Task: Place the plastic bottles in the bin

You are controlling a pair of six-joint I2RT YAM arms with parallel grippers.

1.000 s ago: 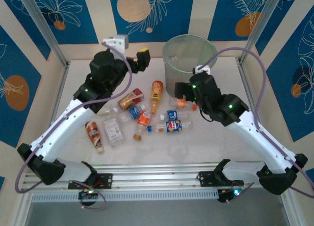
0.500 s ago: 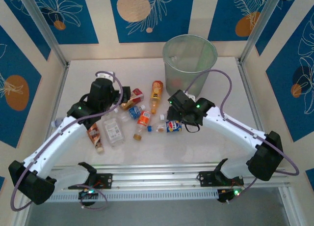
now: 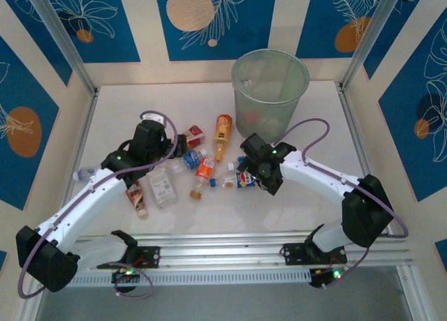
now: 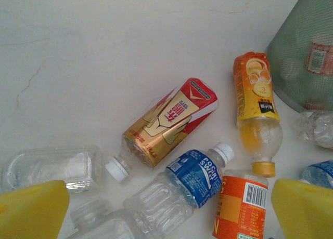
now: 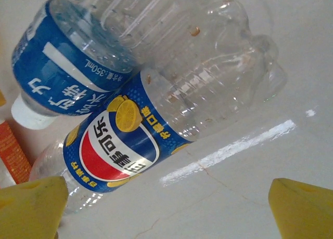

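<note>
Several plastic bottles lie in a loose pile on the white table. My left gripper [image 3: 179, 148] [image 4: 169, 213] hangs open over the pile, its yellow fingertips [image 4: 31, 210] either side of a clear blue-labelled bottle [image 4: 192, 179]. Beyond it lie a red-and-gold bottle [image 4: 169, 122], an amber-orange bottle [image 4: 257, 106] and an orange-labelled one [image 4: 242, 205]. My right gripper [image 3: 250, 174] [image 5: 166, 210] is open just above the table. A Pepsi-labelled bottle [image 5: 122, 145] lies just ahead of its left fingertip. The pale grey-green bin [image 3: 269, 84] stands upright behind the pile.
A brown bottle [image 3: 134, 192] and a clear square bottle [image 3: 162, 186] lie nearer the front left. One clear bottle [image 3: 84, 173] rests by the left wall. Metal frame posts rise at the back corners, and a rail [image 3: 223, 255] runs along the front edge.
Both arms have come down from near the bin to the bottle pile. The left gripper moved toward the front edge and lower; the right swung left and down to the blue-labelled bottles.
</note>
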